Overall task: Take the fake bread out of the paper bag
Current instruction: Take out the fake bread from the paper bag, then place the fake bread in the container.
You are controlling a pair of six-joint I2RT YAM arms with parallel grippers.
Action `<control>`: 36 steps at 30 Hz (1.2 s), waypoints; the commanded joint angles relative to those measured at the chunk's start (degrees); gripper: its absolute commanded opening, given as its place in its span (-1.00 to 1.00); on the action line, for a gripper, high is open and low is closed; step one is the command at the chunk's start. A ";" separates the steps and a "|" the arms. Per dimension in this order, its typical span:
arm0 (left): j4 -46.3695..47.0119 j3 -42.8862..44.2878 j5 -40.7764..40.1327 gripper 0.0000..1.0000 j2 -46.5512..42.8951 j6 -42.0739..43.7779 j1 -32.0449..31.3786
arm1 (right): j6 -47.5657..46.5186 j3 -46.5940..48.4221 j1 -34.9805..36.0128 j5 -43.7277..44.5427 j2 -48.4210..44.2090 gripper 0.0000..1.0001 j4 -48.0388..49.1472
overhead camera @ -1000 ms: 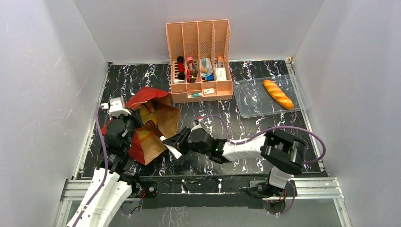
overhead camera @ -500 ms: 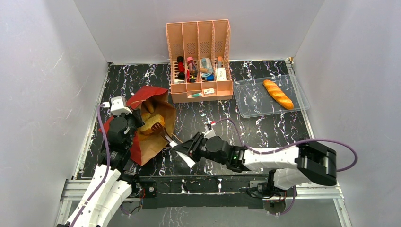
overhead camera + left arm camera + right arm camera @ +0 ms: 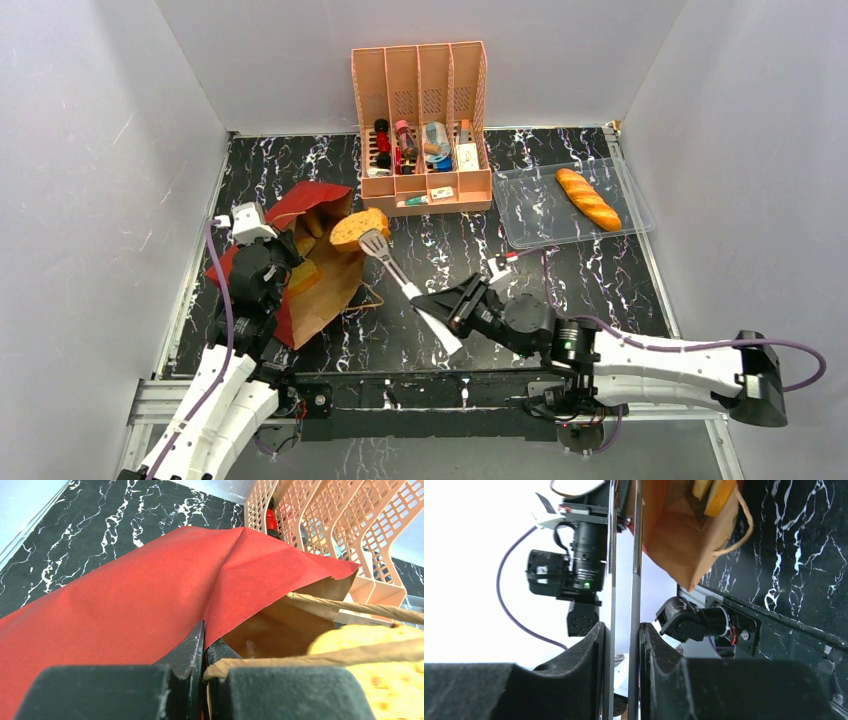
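Observation:
The paper bag (image 3: 330,285), brown with a red part, lies on its side at the left, its mouth facing right. My left gripper (image 3: 275,262) is shut on the bag's edge (image 3: 215,625) at the mouth. My right gripper (image 3: 445,305) is shut on metal tongs (image 3: 395,270), whose two bars (image 3: 636,555) run between its fingers. The tongs' tips hold a yellow-brown slice of fake bread (image 3: 360,227) in the air just outside the bag's mouth. More bread (image 3: 303,277) lies inside the bag (image 3: 684,535), and the held slice shows yellow in the left wrist view. A golden baguette (image 3: 588,198) lies at the back right.
A clear plastic tray (image 3: 530,220) at the back right holds the baguette. A pink slotted organizer (image 3: 425,100) with small bottles and boxes stands at the back centre. The bag's loop handle (image 3: 368,298) lies on the black marbled table. White walls enclose three sides.
My right arm has drawn back to the right. The tongs have pulled the bread slice out of the bag's mouth and raised it toward the back. The left gripper stays on the bag.

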 commanded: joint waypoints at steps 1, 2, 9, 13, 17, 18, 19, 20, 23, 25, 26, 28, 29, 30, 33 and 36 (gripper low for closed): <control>-1.62 1.79 -3.36 -1.00 0.72 0.72 -0.02 | -2.32 0.42 0.40 5.82 -8.56 -1.00 -3.65; -1.59 1.79 -3.51 -1.00 0.90 1.05 -0.04 | -2.64 0.37 0.40 6.50 -10.17 -1.00 -4.42; -1.68 2.22 -3.63 -1.00 1.53 2.85 -0.04 | -4.26 2.25 0.40 13.62 -20.13 -1.00 -13.42; -1.68 2.25 -2.95 -1.00 0.70 2.86 -0.03 | -4.02 2.98 0.40 19.69 -24.45 -1.00 -18.98; -2.02 2.49 -2.24 -1.00 -0.22 2.99 0.03 | -3.63 4.46 0.40 26.17 -27.91 -1.00 -26.01; -2.15 2.55 -2.12 -1.00 -0.42 3.09 0.00 | -3.44 4.93 0.40 27.84 -28.32 -1.00 -27.81; -2.24 2.59 -2.02 -1.00 -0.58 3.09 -0.03 | -3.11 5.42 0.40 29.50 -28.70 -1.00 -29.52; -2.32 2.59 -1.89 -1.00 -0.74 3.11 -0.04 | -2.86 5.79 0.40 31.42 -29.00 -1.00 -31.09; -2.29 2.66 -1.33 -1.00 -1.17 3.12 -0.02 | -1.71 6.65 0.40 37.58 -29.62 -1.00 -35.35; -2.29 2.77 -0.98 -1.00 -1.36 3.08 -0.04 | -1.37 7.35 0.40 41.46 -29.72 -1.00 -37.45; -2.28 2.85 -0.80 -1.00 -1.36 3.11 -0.05 | -1.41 7.80 0.40 42.87 -29.61 -1.00 -38.20; -2.13 3.03 -0.48 -1.00 -1.36 3.20 0.00 | -1.61 9.03 0.40 45.21 -28.93 -1.00 -39.81; -2.03 3.18 -0.32 -1.00 -1.32 3.20 0.01 | -1.77 9.67 0.40 46.00 -28.33 -1.00 -40.34; -1.90 3.24 -0.21 -1.00 -1.24 3.20 -0.04 | -2.30 10.22 0.40 46.54 -27.70 -1.00 -40.41; -1.46 3.27 0.33 -1.00 -1.11 2.74 -0.05 | -5.59 11.80 0.40 46.42 -24.75 -1.00 -37.83; -1.15 3.25 0.70 -1.00 -1.10 2.09 -0.02 | -9.16 13.06 0.40 45.36 -20.17 -1.00 -33.36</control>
